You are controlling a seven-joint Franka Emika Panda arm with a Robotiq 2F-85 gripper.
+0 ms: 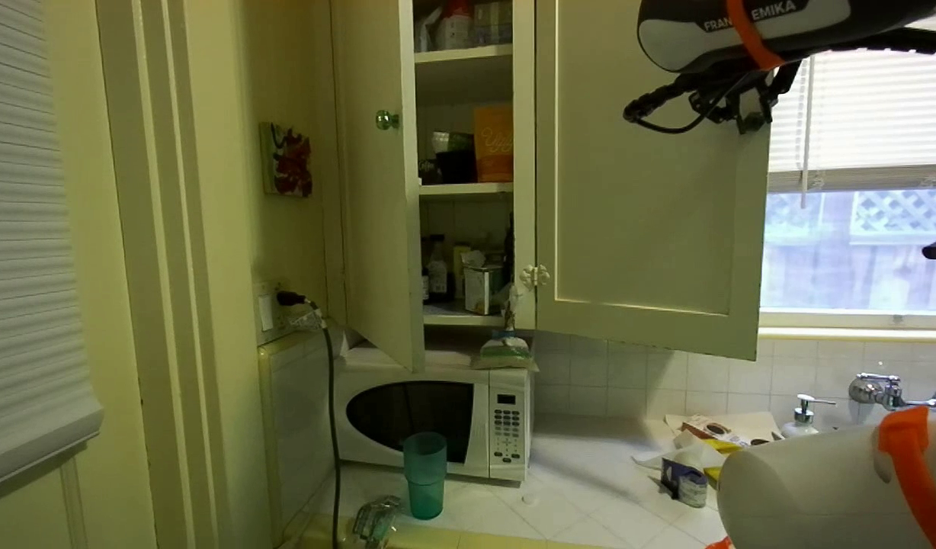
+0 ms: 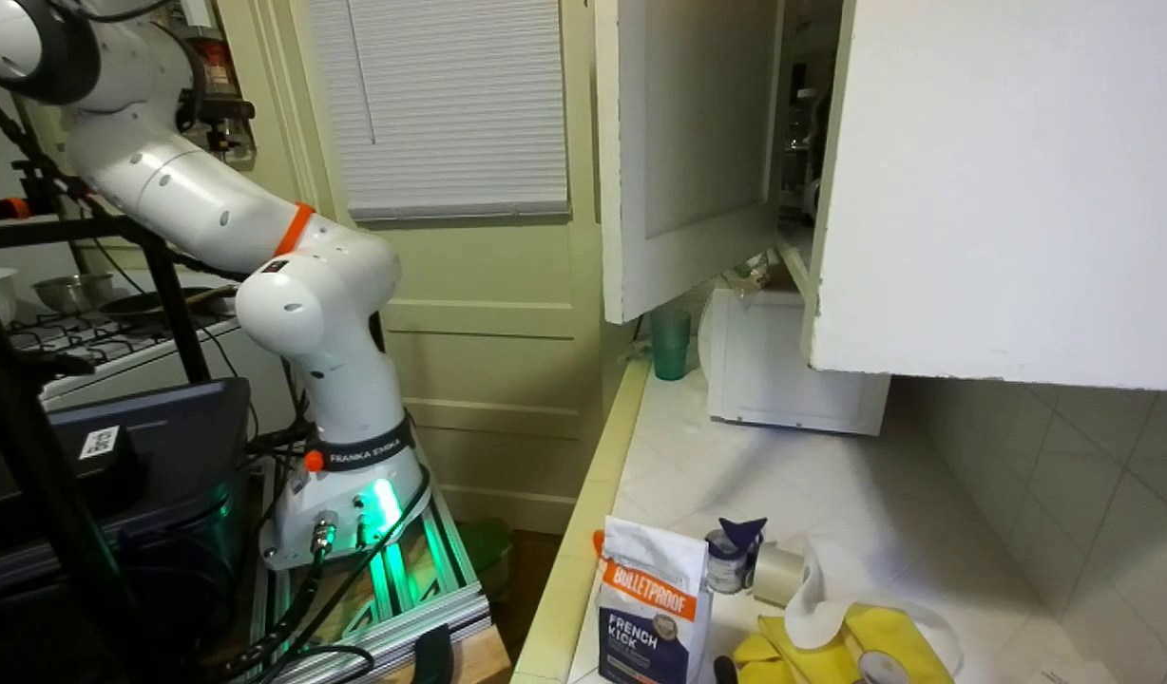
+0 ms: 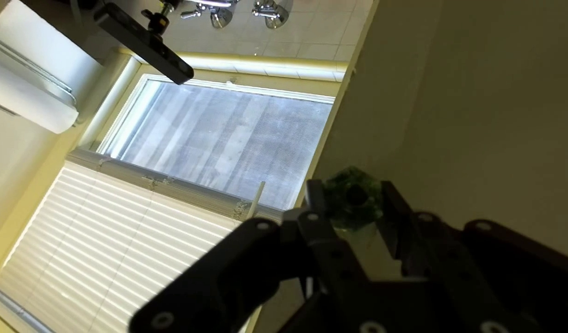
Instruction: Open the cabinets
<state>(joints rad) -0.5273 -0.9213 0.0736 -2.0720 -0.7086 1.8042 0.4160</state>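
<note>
The black 2-fingered end effector (image 3: 353,199) appears, in the dim wrist view, to pinch the faceted green glass knob (image 3: 352,185) of a cream-white wooden cabinet door (image 1: 651,213), recessed-panelled and swung open beside it. Farther from the end effector, a 2nd cream-white cabinet door (image 1: 373,229) stands open too, exposing stocked white shelves (image 1: 466,188). Well below the end effector, a white boxy microwave (image 1: 437,415) sits on the white tiled surface (image 1: 590,473).
</note>
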